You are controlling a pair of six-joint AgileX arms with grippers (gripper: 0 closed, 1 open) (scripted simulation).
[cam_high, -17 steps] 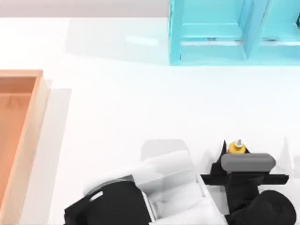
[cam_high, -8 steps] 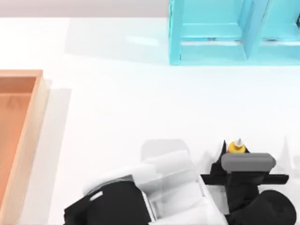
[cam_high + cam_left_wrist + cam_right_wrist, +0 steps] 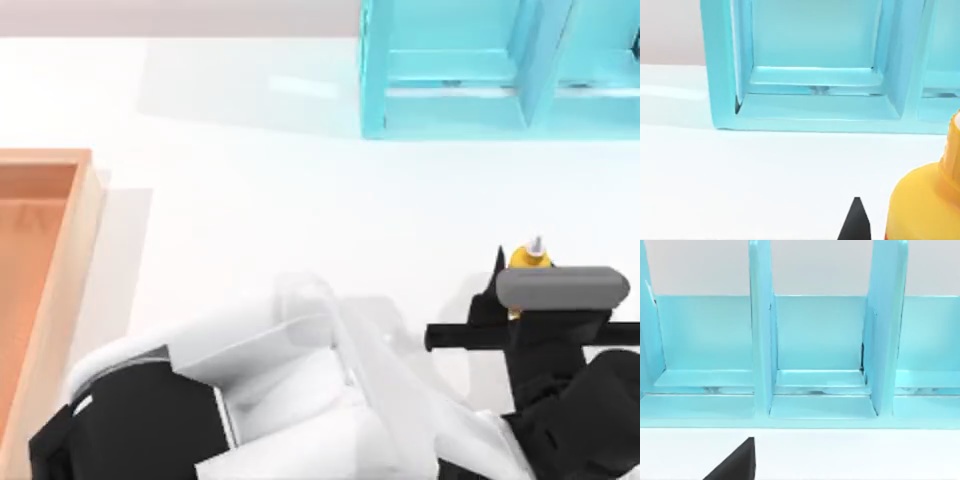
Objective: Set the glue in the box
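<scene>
One item in play: glue (image 3: 530,258), upright with its white nozzle up, over the right part of the table (image 3: 250,200), toward the near edge.
Glue, close up: in the left wrist view the glue (image 3: 925,200) stands large and yellow-orange at the frame's edge, with a strip of red at its base.
Pincer on the glue: left gripper (image 3: 528,275), reached across to the right side, jaws narrow around the bottle. It appears to be clasping it, though the grey wrist housing hides the contact from above.
Finger: one black fingertip (image 3: 495,265) stands just beside the glue on the side toward the box. The left wrist view shows the same fingertip (image 3: 856,222) close to the bottle.
Left arm: white-and-black body (image 3: 150,420) across the near edge of the table, from lower left toward the gripper.
Box: wooden box (image 3: 85,260) at the table's far left edge, well apart from the glue, with its orange-brown floor bare where it is seen.
Cabinet: turquoise cabinet (image 3: 450,100) at the far side, right of centre, beyond the glue. Its open compartments face both wrist cameras.
Right gripper: right gripper (image 3: 737,462) parked facing the cabinet, with one dark fingertip in sight. I cannot tell how wide it stands.
</scene>
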